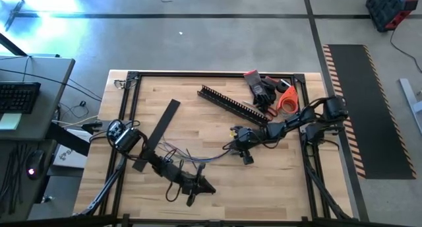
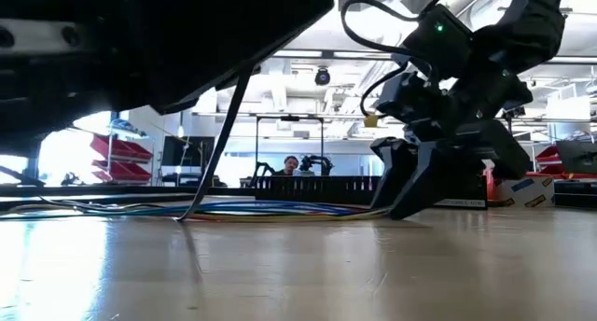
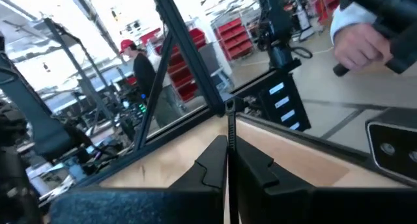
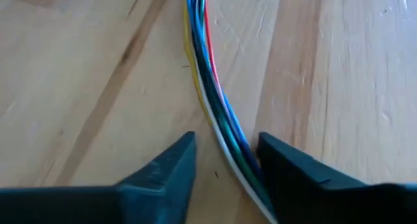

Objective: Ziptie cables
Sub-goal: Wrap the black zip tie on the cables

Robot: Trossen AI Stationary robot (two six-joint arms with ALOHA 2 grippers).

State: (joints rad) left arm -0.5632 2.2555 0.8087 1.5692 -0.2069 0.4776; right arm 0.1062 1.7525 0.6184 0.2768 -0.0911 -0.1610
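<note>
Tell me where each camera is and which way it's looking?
High view: above the table, looking straight down; both arms, left pincer, right pincer.
Low view: at tabletop height, looking level into the room; right pincer touching down by the cables.
Left wrist view: on the left arm, looking past its shut fingers holding a thin strip.
Right wrist view: on the right arm, looking down at cables between its open fingers.
Shared: high, low and right wrist views all show the cables.

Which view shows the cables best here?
The right wrist view: the cables run as a coloured bundle between the open right gripper. The low view shows them flat along the table; the high view shows faint strands; the left wrist view shows none.
</note>
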